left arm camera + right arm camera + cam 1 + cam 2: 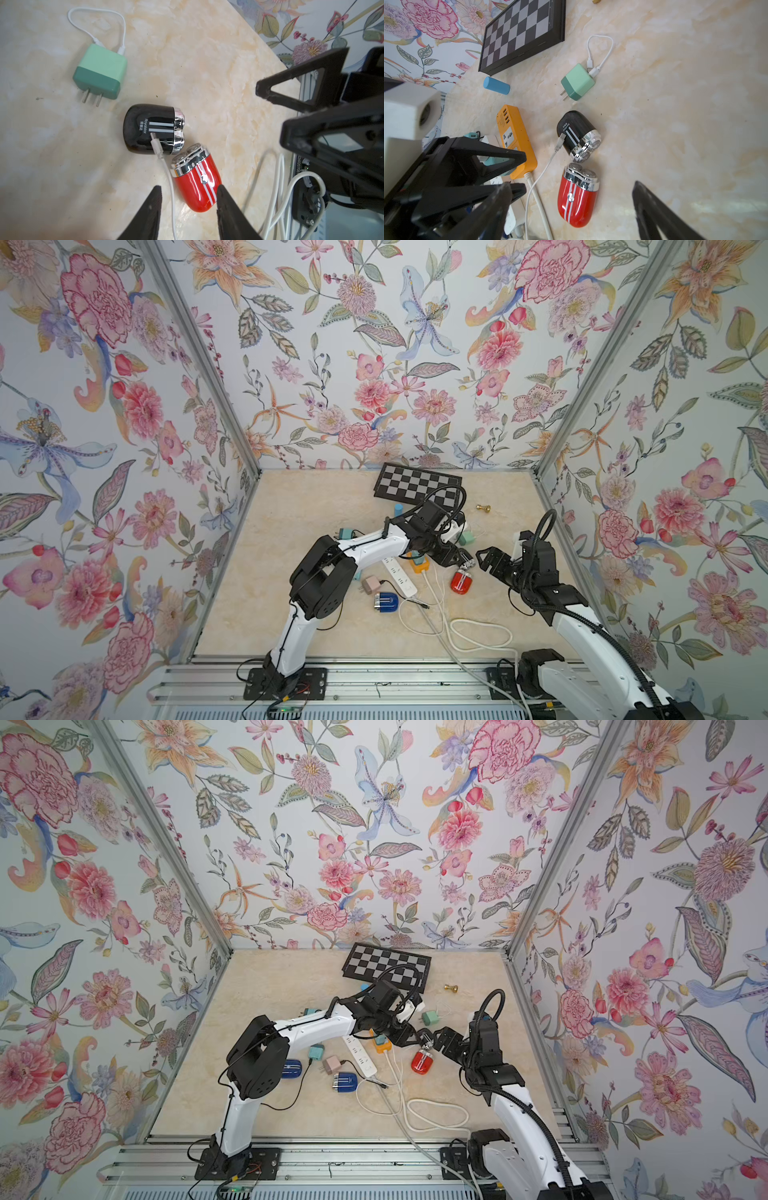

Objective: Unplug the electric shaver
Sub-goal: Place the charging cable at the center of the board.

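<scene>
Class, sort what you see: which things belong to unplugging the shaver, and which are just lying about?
Job, most likely: black shaver; white cable, its plug lying free.

Lying about: red shaver; green charger; orange strip; chessboard; blue cylinder; blue shaver.

I have the left arm (365, 547) stretched forward and bent across to the right. Its wrist is pitched down and the left end effector (465, 560) is held low, jaws partly apart. The right arm (575, 616) leans in from its own side. The right end effector (481, 562) points at the left one, tips nearly meeting, jaws spread wide.
</scene>
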You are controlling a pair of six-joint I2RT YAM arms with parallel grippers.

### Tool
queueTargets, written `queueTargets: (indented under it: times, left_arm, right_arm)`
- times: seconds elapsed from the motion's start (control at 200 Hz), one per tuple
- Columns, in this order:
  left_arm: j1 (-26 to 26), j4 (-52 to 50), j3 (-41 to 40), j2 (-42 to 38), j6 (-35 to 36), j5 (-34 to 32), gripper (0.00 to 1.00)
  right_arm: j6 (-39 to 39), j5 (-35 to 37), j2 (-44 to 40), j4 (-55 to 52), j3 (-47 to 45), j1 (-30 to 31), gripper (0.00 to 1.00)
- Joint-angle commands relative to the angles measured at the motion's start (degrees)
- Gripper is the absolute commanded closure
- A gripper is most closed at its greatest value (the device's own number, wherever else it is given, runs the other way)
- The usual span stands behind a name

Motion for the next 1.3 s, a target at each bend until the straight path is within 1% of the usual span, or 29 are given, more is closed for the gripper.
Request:
queueTargets:
  times: [0.0, 0.02, 0.1, 0.105, 0.12, 0.145, 0.205, 0.295, 0.435, 0.495, 0.545, 0.595, 0.705, 0.761, 0.826, 0.921, 1.041, 1.181, 1.296]
  left_arm:
    - [-0.1, -5.0, 4.3, -0.5, 3.9, -5.0, 0.18]
    - [-0.2, -5.7, 5.1, -0.6, 4.1, -5.3, 0.14]
    - [-0.2, -8.2, 8.4, -0.4, 4.6, -7.7, 0.11]
    - [-0.1, -8.3, 8.6, -0.5, 4.5, -7.8, 0.1]
    - [-0.1, -8.8, 9.0, -0.6, 4.5, -8.2, 0.02]
    - [0.1, -9.2, 9.7, -0.8, 4.4, -8.9, 0.01]
    - [1.0, -10.3, 11.5, -1.5, 2.3, -13.0, 0.01]
    - [4.2, -12.9, 14.9, -2.0, -3.3, -15.4, 0.01]
    - [10.1, -21.1, 22.1, -1.6, -11.4, -19.2, 0.01]
    - [11.9, -25.4, 25.3, -0.8, -14.3, -22.6, 0.01]
    - [13.2, -29.1, 28.2, 0.6, -16.4, -23.4, 0.04]
    - [14.7, -33.3, 31.5, 2.6, -18.6, -23.4, 0.05]
    - [16.2, -39.4, 37.0, 6.3, -21.6, -25.5, 0.05]
    - [16.6, -40.4, 37.6, 7.4, -23.3, -25.5, 0.05]
    - [16.9, -40.8, 37.3, 8.5, -25.4, -24.1, 0.05]
    - [17.1, -42.0, 36.7, 10.0, -30.1, -23.0, 0.07]
    - [17.1, -41.8, 36.2, 11.5, -35.6, -21.1, 0.1]
    - [16.7, -41.5, 34.8, 12.6, -41.0, -18.5, 0.09]
    - [15.8, -41.2, 33.9, 14.0, -43.9, -17.5, 0.09]
  right_arm:
    - [-6.1, 1.9, -0.3, -1.3, 2.7, 0.9, 0.08]
    - [-6.5, 1.7, -0.2, -1.3, 3.0, 0.9, 0.08]
    - [-8.1, 1.0, 0.9, -1.3, 4.4, 1.5, 0.09]
    - [-8.2, 0.9, 1.0, -1.2, 4.4, 1.6, 0.09]
    - [-8.7, 0.7, 1.2, -1.3, 4.8, 1.8, 0.09]
    - [-9.3, 0.8, 1.6, -1.3, 5.5, 2.3, 0.09]
    - [-11.1, 2.8, 2.1, -1.2, 6.8, 4.5, 0.1]
    - [-15.0, 6.4, 2.8, -0.7, 8.4, 8.9, 0.1]
    - [-19.6, 6.8, 6.7, 1.5, 10.6, 14.6, 0.1]
    - [-21.6, 6.6, 9.5, 3.3, 11.8, 18.0, 0.1]
    - [-23.2, 6.4, 12.8, 3.9, 13.4, 21.0, 0.1]
    - [-25.1, 7.9, 16.2, 4.0, 15.4, 24.2, 0.1]
    - [-27.2, 10.6, 22.9, 4.5, 18.6, 30.0, 0.1]
    - [-26.9, 11.0, 25.2, 6.0, 19.0, 31.1, 0.09]
    - [-26.3, 10.8, 26.9, 8.6, 18.4, 31.6, 0.1]
    - [-25.4, 11.4, 29.1, 11.6, 17.5, 31.9, 0.12]
    - [-24.7, 13.8, 31.7, 12.9, 17.9, 32.1, 0.15]
    - [-23.9, 13.5, 34.5, 15.3, 17.8, 31.8, 0.18]
    - [-23.2, 12.5, 35.8, 17.7, 17.1, 31.6, 0.2]
